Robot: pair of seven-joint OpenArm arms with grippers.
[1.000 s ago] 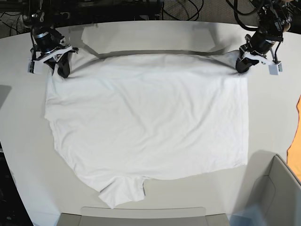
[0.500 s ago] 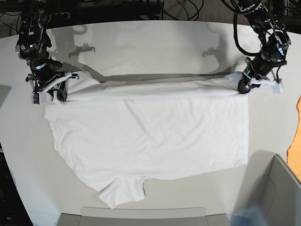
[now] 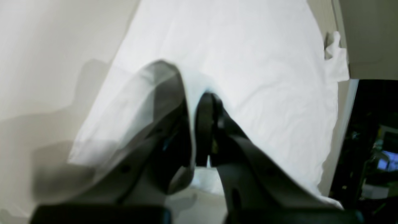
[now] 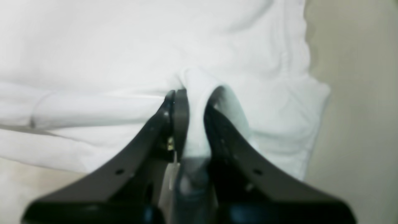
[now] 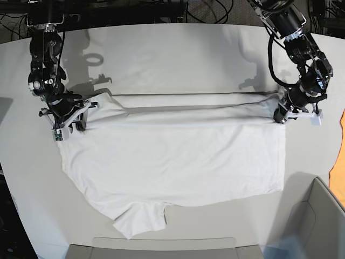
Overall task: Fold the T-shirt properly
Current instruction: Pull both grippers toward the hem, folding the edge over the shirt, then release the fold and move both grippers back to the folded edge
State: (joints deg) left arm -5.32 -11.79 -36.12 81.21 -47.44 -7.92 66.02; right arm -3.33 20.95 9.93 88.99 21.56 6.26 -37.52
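The white T-shirt (image 5: 172, 162) lies spread on the pale table, its far edge lifted and drawn toward the near side as a long taut fold. One sleeve (image 5: 137, 220) pokes out at the near edge. My left gripper (image 5: 280, 117) is shut on the shirt's far corner at the right of the base view. In the left wrist view, the left gripper (image 3: 191, 93) pinches thin fabric, and the T-shirt (image 3: 248, 62) drapes over one finger. My right gripper (image 5: 80, 123) is shut on the other far corner. Up close, the right gripper (image 4: 197, 93) holds a bunch of the T-shirt (image 4: 124, 46).
An orange cloth (image 5: 340, 156) shows at the right edge. A grey open box (image 5: 318, 216) stands at the near right, and a flat grey tray (image 5: 161, 245) lies along the near table edge. Cables hang behind the table's far edge.
Both grippers have moved toward the near side with the shirt's far edge, dragging it over the body. The fold line sits lower in the base view than before.
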